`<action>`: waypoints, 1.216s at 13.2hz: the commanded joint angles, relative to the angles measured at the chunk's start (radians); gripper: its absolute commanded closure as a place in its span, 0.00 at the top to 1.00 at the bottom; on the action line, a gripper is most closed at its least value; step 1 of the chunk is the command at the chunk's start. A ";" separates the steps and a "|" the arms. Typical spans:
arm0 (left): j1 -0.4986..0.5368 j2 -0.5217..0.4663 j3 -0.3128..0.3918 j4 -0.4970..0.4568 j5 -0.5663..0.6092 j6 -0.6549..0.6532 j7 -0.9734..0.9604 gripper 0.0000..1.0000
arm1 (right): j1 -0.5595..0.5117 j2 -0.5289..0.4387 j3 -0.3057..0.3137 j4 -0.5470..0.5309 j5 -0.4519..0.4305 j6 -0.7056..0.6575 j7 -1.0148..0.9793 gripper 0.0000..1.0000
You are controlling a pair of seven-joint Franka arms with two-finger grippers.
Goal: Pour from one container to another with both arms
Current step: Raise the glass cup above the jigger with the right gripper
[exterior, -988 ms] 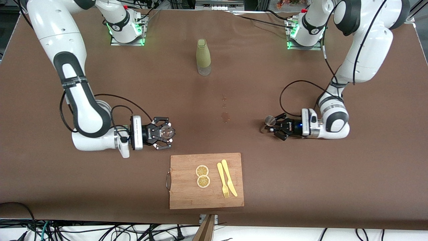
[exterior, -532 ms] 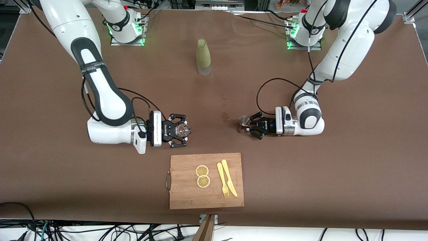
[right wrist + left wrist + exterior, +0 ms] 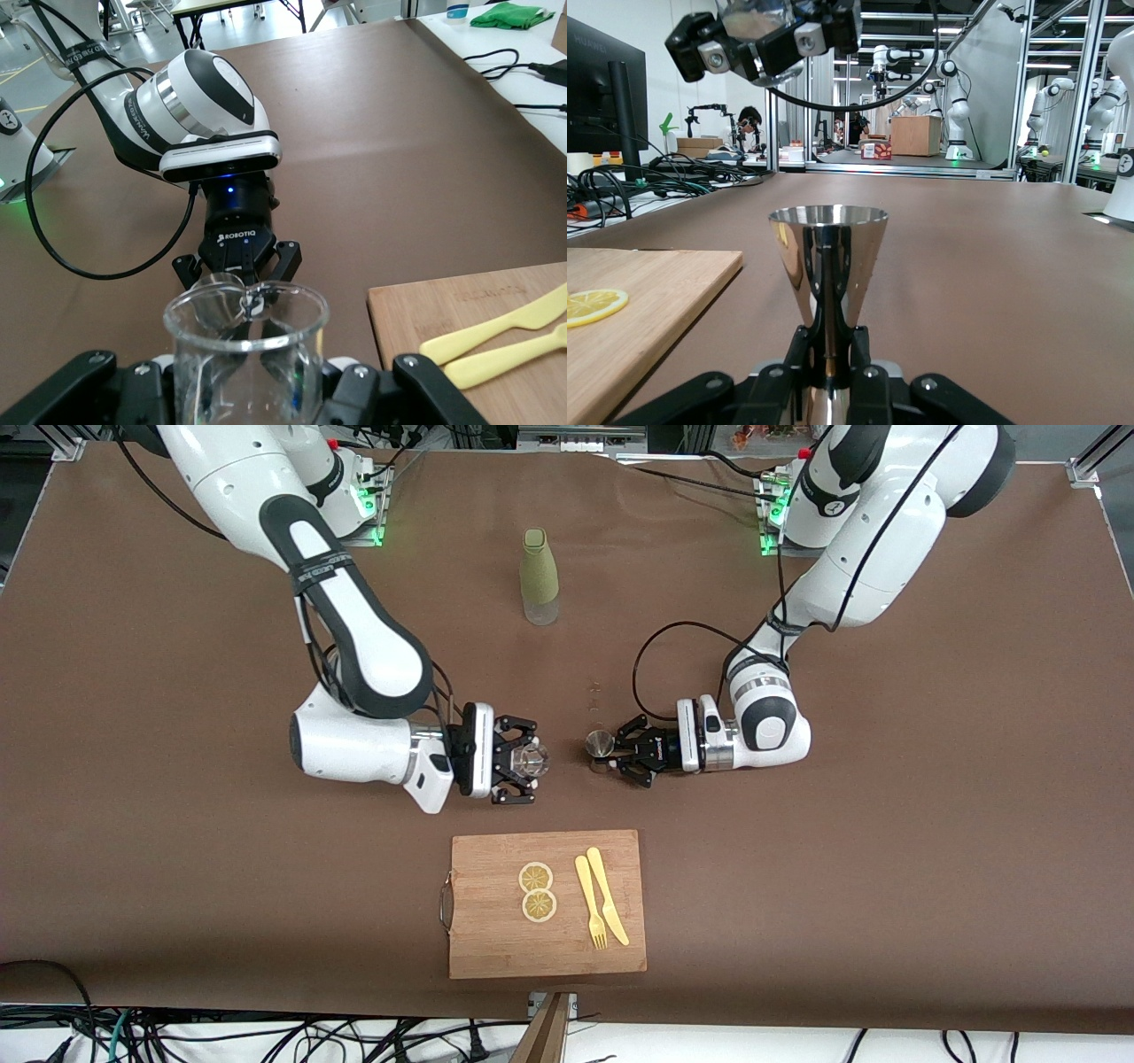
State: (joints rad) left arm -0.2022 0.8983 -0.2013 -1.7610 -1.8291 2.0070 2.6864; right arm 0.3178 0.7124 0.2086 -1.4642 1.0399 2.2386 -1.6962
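My right gripper [image 3: 523, 764] is shut on a clear glass [image 3: 532, 759], which is tipped forward in its fingers [image 3: 246, 359]. My left gripper [image 3: 623, 755] is shut on the waist of a steel jigger [image 3: 601, 742], upright with its cone mouth up [image 3: 828, 252]. Both hang over the middle of the brown table, facing each other a short gap apart, over the strip between the bottle and the cutting board. In the left wrist view the right gripper [image 3: 764, 40] with the glass sits higher than the jigger. The right wrist view shows the left gripper [image 3: 237, 266] just past the glass.
A green bottle [image 3: 539, 576] stands between the arms' bases. A wooden cutting board [image 3: 496, 939] lies near the front edge with two lemon slices [image 3: 537, 890], a yellow fork [image 3: 589, 908] and a knife [image 3: 607, 903]. Small wet spots [image 3: 595, 688] mark the cloth near the jigger.
Both arms have swung inward from their ends of the table, bringing the glass and the jigger close together over the middle. Both grips stayed shut.
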 commanded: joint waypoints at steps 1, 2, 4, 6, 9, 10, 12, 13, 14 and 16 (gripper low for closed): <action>-0.037 0.008 -0.007 0.026 -0.077 0.067 0.061 0.00 | 0.018 -0.060 -0.008 -0.070 -0.027 0.016 0.016 0.00; -0.046 0.008 -0.022 0.047 -0.093 0.087 0.055 0.00 | 0.021 -0.082 -0.008 -0.103 -0.029 0.030 0.016 0.00; -0.046 0.007 -0.049 0.060 -0.102 0.137 0.044 0.00 | 0.027 -0.105 -0.008 -0.140 -0.044 0.053 0.016 0.00; -0.055 0.008 -0.056 0.080 -0.111 0.160 0.036 0.00 | 0.040 -0.122 -0.008 -0.159 -0.052 0.081 0.027 0.00; -0.060 0.008 -0.079 0.095 -0.127 0.200 0.023 0.00 | 0.043 -0.120 -0.009 -0.172 -0.106 0.096 0.030 0.00; -0.062 0.007 -0.084 0.095 -0.133 0.223 0.020 0.00 | 0.043 -0.120 -0.009 -0.185 -0.113 0.114 0.030 0.00; -0.066 0.008 -0.092 0.097 -0.133 0.226 0.018 0.00 | 0.059 -0.120 -0.011 -0.189 -0.116 0.127 0.030 0.00; -0.066 0.008 -0.092 0.097 -0.133 0.228 0.018 0.00 | 0.061 -0.117 -0.012 -0.189 -0.116 0.139 0.030 0.00; -0.068 0.008 -0.092 0.097 -0.134 0.229 0.018 0.00 | 0.064 -0.116 -0.012 -0.189 -0.130 0.148 0.030 0.00; -0.068 0.008 -0.092 0.097 -0.134 0.230 0.018 0.00 | 0.072 -0.117 -0.012 -0.200 -0.164 0.165 0.032 0.00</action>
State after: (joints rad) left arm -0.2592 0.9002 -0.2882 -1.6825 -1.9105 2.2055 2.6669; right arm 0.3743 0.6287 0.2065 -1.6249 0.9098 2.3797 -1.6844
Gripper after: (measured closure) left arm 0.793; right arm 0.877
